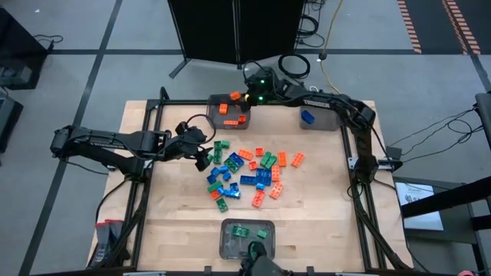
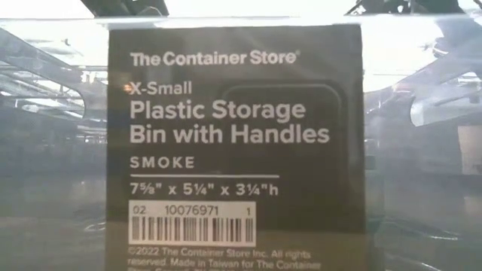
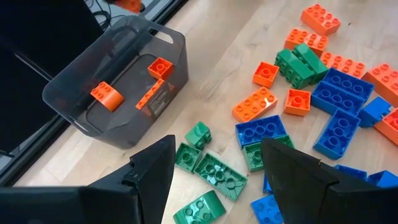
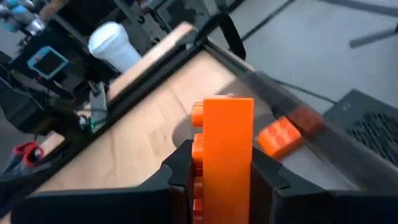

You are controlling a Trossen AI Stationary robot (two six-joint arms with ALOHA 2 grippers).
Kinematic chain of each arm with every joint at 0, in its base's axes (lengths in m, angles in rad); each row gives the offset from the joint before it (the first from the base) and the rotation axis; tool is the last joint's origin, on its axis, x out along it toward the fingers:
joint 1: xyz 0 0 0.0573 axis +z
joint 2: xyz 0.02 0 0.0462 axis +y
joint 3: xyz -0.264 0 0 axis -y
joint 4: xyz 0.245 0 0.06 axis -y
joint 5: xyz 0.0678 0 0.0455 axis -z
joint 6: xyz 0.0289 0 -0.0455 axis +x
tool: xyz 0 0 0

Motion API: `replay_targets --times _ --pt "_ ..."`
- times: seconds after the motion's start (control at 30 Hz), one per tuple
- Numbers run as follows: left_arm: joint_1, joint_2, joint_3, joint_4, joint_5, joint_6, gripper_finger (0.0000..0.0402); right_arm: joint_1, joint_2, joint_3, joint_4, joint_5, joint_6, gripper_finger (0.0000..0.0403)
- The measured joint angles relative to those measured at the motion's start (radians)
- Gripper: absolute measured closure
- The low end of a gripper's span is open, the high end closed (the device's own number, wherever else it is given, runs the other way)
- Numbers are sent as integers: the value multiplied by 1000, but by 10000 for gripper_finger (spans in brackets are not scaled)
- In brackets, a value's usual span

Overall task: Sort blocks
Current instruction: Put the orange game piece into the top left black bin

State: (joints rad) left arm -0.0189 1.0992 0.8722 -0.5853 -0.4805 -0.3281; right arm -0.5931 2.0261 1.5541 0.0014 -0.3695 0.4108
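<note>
The blocks (image 1: 249,170) lie in a loose heap of orange, green and blue at the middle of the tabletop (image 1: 322,215), some touching, some lying on a side or with the hollow underside up. Judgement: they look like hard moulded plastic, light and rigid, with smooth faces that could slip; the safest hold is across two flat parallel side walls, not over the studs, and a block wedged against neighbours would need clearing first. The right gripper (image 4: 221,171) is closed on an orange block (image 4: 225,152), pinched between its studded top and its underside with the studs facing sideways, held over the far-left bin (image 1: 230,113). That bin holds several orange blocks; the left wrist view shows three on its floor. The far-right bin (image 1: 321,117) holds one blue block (image 1: 308,116). The near bin (image 1: 247,238), at the front edge of the tabletop, holds a few green blocks. So each bin takes one colour, and most of the heap is not yet sorted. The left gripper (image 3: 217,171) hangs over the left edge of the heap, jaws parted wide and empty, with a cluster of green blocks (image 3: 208,168) just below and between its fingers. The low view is filled by a label on the wall of a bin.
</note>
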Motion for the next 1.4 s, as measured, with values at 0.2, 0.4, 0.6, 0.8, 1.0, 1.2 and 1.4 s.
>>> replay_targets --times 0.2,0.4,0.6,0.8,1.0,1.2,1.4 --pt "0 0 0 0 0 -4 162 2 23 71 -92 26 28 330" --pt "0 0 0 0 0 -1 162 -3 21 90 -98 57 24 308" --pt "0 0 0 0 -4 0 162 -3 23 90 -163 57 2 281" --pt "0 0 0 0 -4 1 162 -3 23 88 -170 54 -11 289" --pt "0 0 0 0 -4 1 162 -3 23 113 -197 49 -15 290" --pt "0 0 0 0 -4 2 162 -3 22 179 -297 57 -68 289" --pt "0 0 0 0 -4 20 162 -3 22 220 -423 127 -139 289"
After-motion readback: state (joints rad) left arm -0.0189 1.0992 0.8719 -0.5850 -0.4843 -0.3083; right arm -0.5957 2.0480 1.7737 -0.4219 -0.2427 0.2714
